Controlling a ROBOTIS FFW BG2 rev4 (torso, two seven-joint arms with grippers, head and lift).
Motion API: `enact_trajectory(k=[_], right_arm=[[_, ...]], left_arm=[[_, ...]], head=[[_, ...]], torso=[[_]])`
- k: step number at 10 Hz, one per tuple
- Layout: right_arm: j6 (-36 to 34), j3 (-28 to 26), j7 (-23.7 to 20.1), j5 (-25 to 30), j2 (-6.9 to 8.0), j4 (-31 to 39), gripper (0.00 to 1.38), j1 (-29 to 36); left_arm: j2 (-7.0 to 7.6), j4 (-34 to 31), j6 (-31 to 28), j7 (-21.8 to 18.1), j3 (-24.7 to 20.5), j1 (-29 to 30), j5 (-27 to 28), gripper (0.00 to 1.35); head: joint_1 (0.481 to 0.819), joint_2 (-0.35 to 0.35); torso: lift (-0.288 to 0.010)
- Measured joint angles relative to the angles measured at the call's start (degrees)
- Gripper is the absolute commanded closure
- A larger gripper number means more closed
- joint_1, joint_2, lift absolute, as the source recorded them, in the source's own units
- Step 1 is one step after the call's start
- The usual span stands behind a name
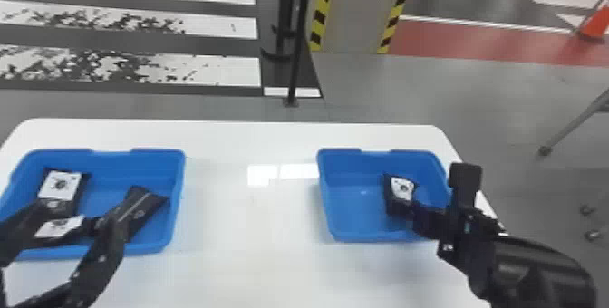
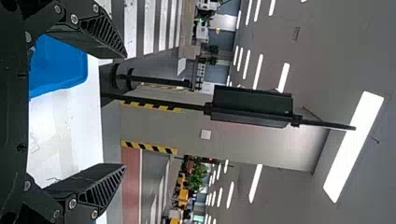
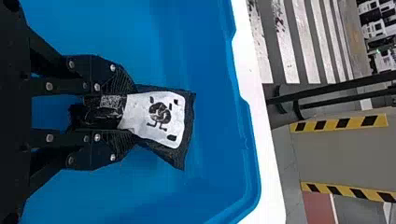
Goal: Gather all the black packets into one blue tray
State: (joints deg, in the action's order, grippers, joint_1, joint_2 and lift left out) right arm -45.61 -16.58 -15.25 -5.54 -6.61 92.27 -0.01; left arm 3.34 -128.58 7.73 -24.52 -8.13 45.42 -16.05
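Note:
My left gripper (image 1: 80, 219) stands open over the left blue tray (image 1: 177, 185), and the left wrist view shows the gripper (image 2: 125, 112) with its fingers wide apart. In that tray lie a black packet with a white label (image 1: 60, 185), another labelled packet (image 1: 59, 227) and a dark packet (image 1: 144, 208), all partly behind the left fingers. At the right blue tray (image 1: 337, 203), my right gripper (image 1: 410, 215) holds a black packet (image 1: 400, 189). In the right wrist view, the gripper (image 3: 125, 112) is shut on the packet (image 3: 161, 116), whose labelled end sticks out past the fingertips.
Both trays stand on a white table (image 1: 253, 221), with a wide strip of tabletop between them. Beyond the far table edge are a black pole (image 1: 297, 58) and a pillar with yellow-black stripes (image 1: 353, 12).

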Motion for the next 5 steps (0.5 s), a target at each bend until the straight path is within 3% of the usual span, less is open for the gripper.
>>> enact_trajectory(k=[3, 5], right_arm=[[4.01, 0.08, -0.25, 0.12, 0.28, 4.62, 1.28, 2.74], [5.96, 0.38, -1.39, 1.38, 0.76, 14.22, 1.28, 7.41]], left_arm=[[0.13, 0.13, -0.50, -0.15, 0.27, -0.27, -0.15, 0.21], [0.55, 0.31, -1.33, -0.43, 0.89, -0.91, -0.32, 0.21]], head=[[0.695, -0.191], [0.695, -0.190]], torso=[[-0.110], [-0.110]])
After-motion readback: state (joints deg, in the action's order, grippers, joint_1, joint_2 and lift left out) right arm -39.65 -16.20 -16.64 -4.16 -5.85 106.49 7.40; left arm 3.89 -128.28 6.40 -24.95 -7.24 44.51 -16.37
